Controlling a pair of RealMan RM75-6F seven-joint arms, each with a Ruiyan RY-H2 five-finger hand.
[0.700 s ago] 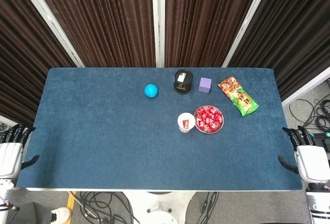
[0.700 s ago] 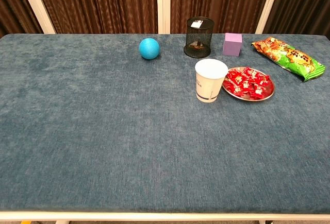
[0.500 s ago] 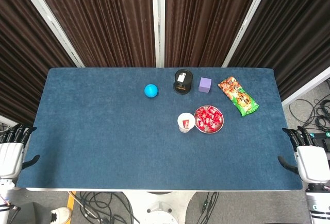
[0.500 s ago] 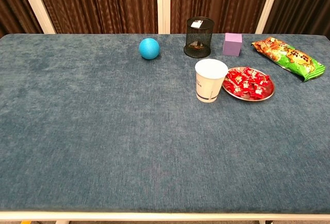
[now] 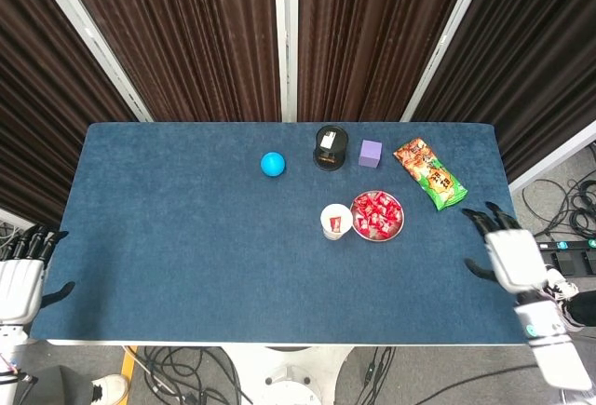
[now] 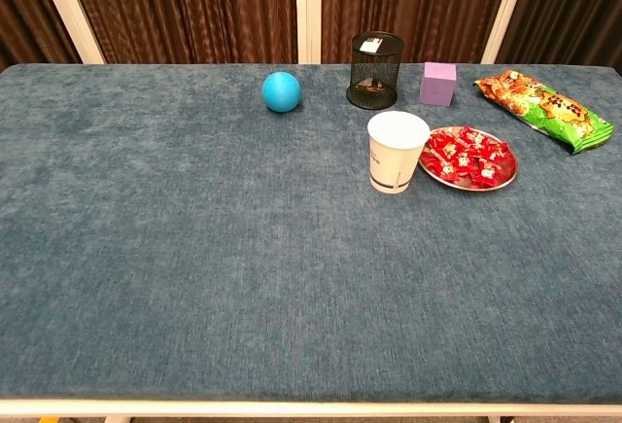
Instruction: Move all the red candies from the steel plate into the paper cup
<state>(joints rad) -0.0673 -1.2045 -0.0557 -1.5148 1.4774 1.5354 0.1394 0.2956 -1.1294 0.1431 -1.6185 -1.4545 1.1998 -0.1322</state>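
Note:
Several red candies (image 5: 376, 213) (image 6: 466, 156) are piled on the steel plate (image 5: 399, 228) (image 6: 503, 178), right of centre on the blue table. The white paper cup (image 5: 335, 222) (image 6: 397, 152) stands upright, touching the plate's left side, with one red candy showing inside in the head view. My right hand (image 5: 507, 254) hovers over the table's right edge, fingers spread, holding nothing, well right of the plate. My left hand (image 5: 20, 275) stays off the table's left edge, fingers apart and empty. Neither hand shows in the chest view.
A blue ball (image 5: 272, 164) (image 6: 282, 91), a black mesh pen cup (image 5: 330, 148) (image 6: 375, 71) and a purple cube (image 5: 371, 153) (image 6: 438, 84) stand along the back. A green and orange snack bag (image 5: 428, 173) (image 6: 542, 96) lies behind and right of the plate.
My right hand has moved inward from beside the table to above its right edge. The left hand and all objects stay put.

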